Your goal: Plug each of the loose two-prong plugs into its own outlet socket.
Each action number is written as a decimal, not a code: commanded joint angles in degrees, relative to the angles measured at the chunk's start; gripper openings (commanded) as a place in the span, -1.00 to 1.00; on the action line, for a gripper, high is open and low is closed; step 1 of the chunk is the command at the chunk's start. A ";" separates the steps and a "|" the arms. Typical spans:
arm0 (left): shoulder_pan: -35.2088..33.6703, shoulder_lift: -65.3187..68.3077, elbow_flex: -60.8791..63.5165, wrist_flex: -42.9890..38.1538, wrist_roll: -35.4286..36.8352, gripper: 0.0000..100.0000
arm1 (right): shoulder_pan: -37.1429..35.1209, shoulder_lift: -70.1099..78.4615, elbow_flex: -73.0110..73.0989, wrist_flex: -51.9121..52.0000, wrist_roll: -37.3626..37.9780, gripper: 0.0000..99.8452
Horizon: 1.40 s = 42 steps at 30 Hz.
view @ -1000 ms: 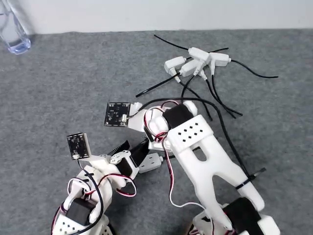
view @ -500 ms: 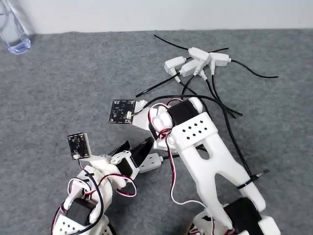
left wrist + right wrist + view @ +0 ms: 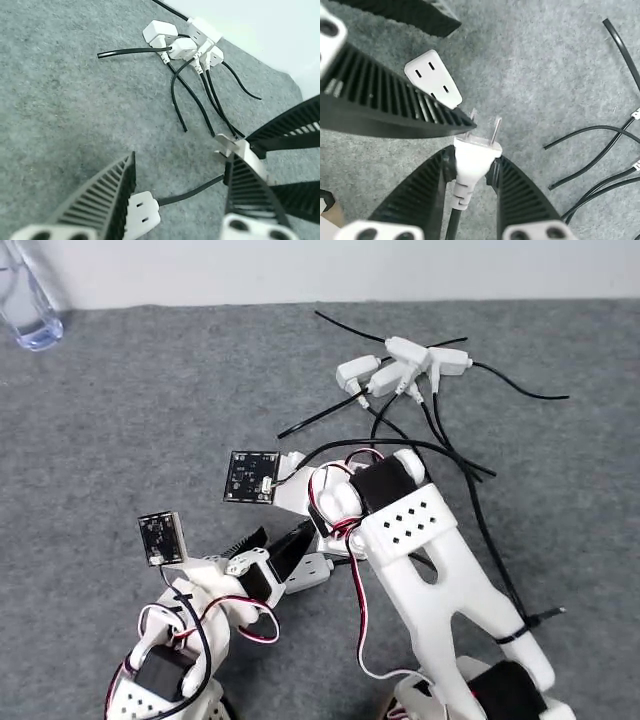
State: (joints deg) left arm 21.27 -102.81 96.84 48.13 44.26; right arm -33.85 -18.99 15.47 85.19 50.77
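Right claw [image 3: 470, 165] clamped on one two-prong plug [image 3: 475, 147], prongs just beside one loose socket [image 3: 432, 80] near the tabletop's [image 3: 120, 400] near edge. Left claw [image 3: 180, 175] open, that socket just beside one finger. At least four white connectors [image 3: 400, 365] bunched toward far edge.

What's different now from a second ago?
The right arm shifted a little to the right and back toward its base, with the two-prong plug clamped in the right gripper. The left gripper, the outlet socket beside it and the far bundle of plugs stayed put.
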 commanded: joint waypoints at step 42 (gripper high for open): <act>-0.18 -0.35 -0.40 -1.41 -0.18 -0.46 | -3.03 -7.60 -8.35 -2.42 -7.47 -0.98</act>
State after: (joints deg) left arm 21.01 -102.64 96.92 48.04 44.35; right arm -36.31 -24.62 10.64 83.96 43.82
